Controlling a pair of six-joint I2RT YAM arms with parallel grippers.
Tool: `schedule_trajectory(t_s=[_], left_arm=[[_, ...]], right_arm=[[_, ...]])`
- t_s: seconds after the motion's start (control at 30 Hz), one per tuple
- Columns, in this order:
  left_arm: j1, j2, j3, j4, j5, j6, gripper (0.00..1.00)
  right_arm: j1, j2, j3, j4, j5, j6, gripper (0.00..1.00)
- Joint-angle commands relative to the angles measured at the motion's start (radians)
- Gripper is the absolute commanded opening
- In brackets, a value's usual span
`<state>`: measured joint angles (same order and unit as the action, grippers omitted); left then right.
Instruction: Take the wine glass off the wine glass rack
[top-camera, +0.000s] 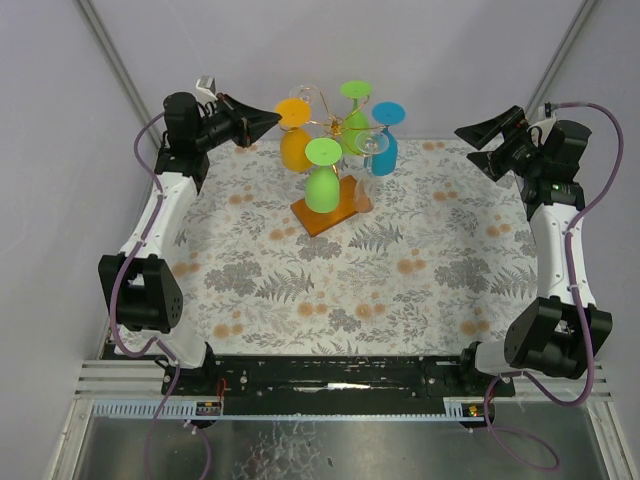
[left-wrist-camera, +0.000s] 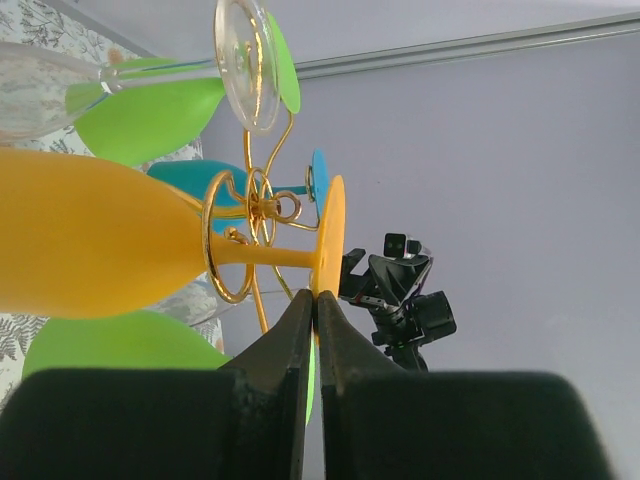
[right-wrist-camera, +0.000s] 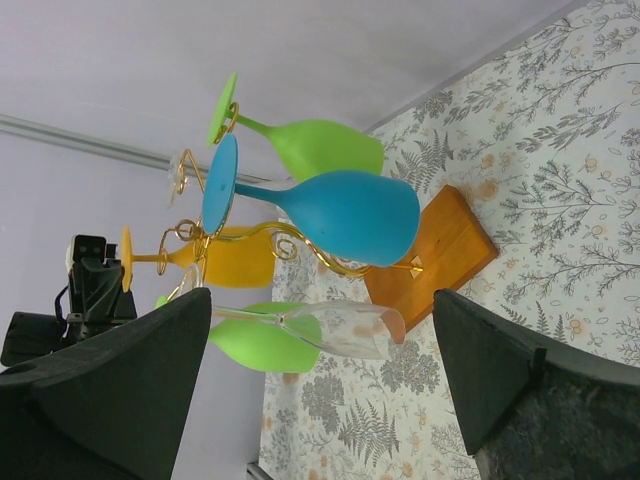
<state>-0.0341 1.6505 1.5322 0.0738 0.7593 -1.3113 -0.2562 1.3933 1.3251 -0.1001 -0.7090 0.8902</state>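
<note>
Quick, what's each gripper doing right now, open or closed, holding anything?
Left gripper: closed on the edge of the orange wine glass foot.
Right gripper: open, holding nothing.

We see a floral-clothed table (top-camera: 430, 280). The wine glass rack (top-camera: 325, 214) stands on it, between the left claw (top-camera: 272, 118) and the right claw (top-camera: 466, 142).

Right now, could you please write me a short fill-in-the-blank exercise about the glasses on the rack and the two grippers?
1. The left gripper is shut on the foot of the wine glass coloured ____.
2. The right gripper has its jaws ____, and it is well away from the wine glass rack.
3. Counting the clear glasses, the rack carries ____ glasses in all.
Missing words: orange; open; six.
</note>
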Motion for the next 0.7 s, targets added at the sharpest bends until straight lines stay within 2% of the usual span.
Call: schedule_trajectory(t_s=[0.0, 0.67], left_arm=[[-0.006, 0.023, 0.036, -0.019, -0.007, 0.014, 0.0], [0.054, 0.011, 0.03, -0.046, -0.018, 0.033, 0.0]], right_arm=[[0.006, -0.048, 0.003, 0.015, -0.027, -0.014, 0.99], [0.006, -0.044, 0.007, -0.009, -0.026, -0.036, 0.99]])
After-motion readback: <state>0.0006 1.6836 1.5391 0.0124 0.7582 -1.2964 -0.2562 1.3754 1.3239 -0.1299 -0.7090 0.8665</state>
